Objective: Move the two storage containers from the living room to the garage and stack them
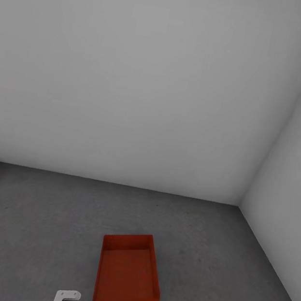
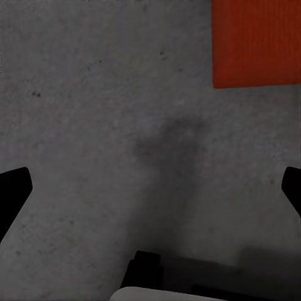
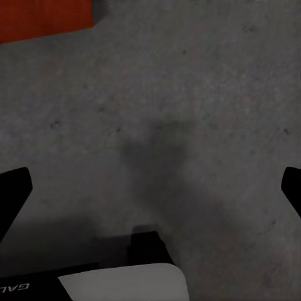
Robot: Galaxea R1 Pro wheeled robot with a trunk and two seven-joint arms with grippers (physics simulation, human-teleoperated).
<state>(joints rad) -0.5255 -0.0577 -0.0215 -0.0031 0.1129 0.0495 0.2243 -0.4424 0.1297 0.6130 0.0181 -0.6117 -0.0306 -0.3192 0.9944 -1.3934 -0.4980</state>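
Jaws of the left gripper (image 2: 150, 188) are standing wide apart over bare concrete, each black fingertip showing at an opposite edge of the left wrist view with nothing between them. Jaws of the right gripper (image 3: 150, 188) are spread just as wide, and are likewise holding nothing.

One storage container (image 1: 127, 274) is sitting on the floor (image 1: 34, 229) low in the head view, just right of centre. It is showing as a rectangular open-topped bin of smooth orange-red plastic, with plain walls tapering inward toward a flat bottom, and its inside is lying bare. Its long side is running away from the robot, slightly skewed. A flat orange-red corner of it is appearing in the left wrist view (image 2: 256, 42), and another corner in the right wrist view (image 3: 44, 17), so both grippers are hanging near it without touching it.

Concrete under it is looking rough and mottled dark grey, flecked with small dark specks, and soft shadows are falling on it beneath each gripper. A white bracket (image 1: 67, 297) of the left arm is poking up at the bottom edge, just beside the bin's near left corner.

Beyond, the pale grey wall (image 1: 133, 79) is rising smooth and featureless, meeting a side wall (image 1: 300, 161) in a corner on the right. Floor around the bin is lying open on every side.
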